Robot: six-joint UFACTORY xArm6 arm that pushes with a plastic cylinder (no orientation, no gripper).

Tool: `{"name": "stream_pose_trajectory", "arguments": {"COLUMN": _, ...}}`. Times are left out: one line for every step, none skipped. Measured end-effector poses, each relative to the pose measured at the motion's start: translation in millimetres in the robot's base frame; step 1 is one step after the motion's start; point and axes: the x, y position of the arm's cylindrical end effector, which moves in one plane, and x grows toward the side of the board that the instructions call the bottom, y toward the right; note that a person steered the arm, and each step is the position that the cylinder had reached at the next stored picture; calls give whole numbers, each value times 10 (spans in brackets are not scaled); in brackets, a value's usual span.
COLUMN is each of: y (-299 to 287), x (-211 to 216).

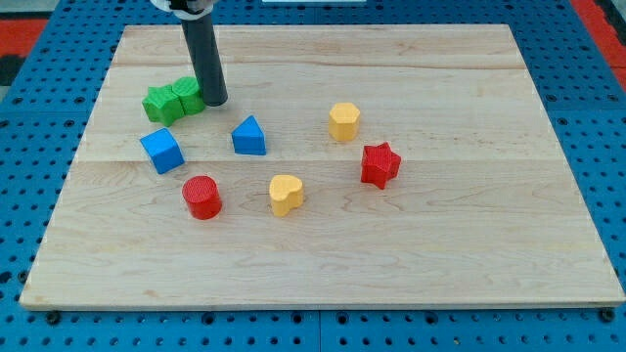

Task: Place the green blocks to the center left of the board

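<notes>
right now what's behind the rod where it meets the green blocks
My tip sits at the right edge of the two green blocks, which lie side by side. The rod hides the right green block's far right side, so actual contact cannot be seen. Bare wooden board lies beyond.

Wooden board [323, 254] and the blocks lying on it.
Landmark: blue triangular block [249, 136]. Up-left of it, two green blocks [173, 100] touching each other; left, blue cube [161, 150]; below-left, red cylinder [202, 197]; below-right, yellow heart-like block [286, 194]; right, yellow block [343, 121] and red star block [380, 164].
</notes>
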Motion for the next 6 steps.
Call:
{"name": "stream_pose_trajectory", "arguments": {"y": 0, "x": 109}}
{"name": "stream_pose_trajectory", "arguments": {"y": 0, "x": 112}}
{"name": "stream_pose_trajectory", "arguments": {"y": 0, "x": 206}}
{"name": "stream_pose_trajectory", "arguments": {"y": 0, "x": 314}}
{"name": "stream_pose_trajectory", "arguments": {"y": 14, "x": 378}}
{"name": "stream_pose_trajectory", "arguments": {"y": 14, "x": 444}}
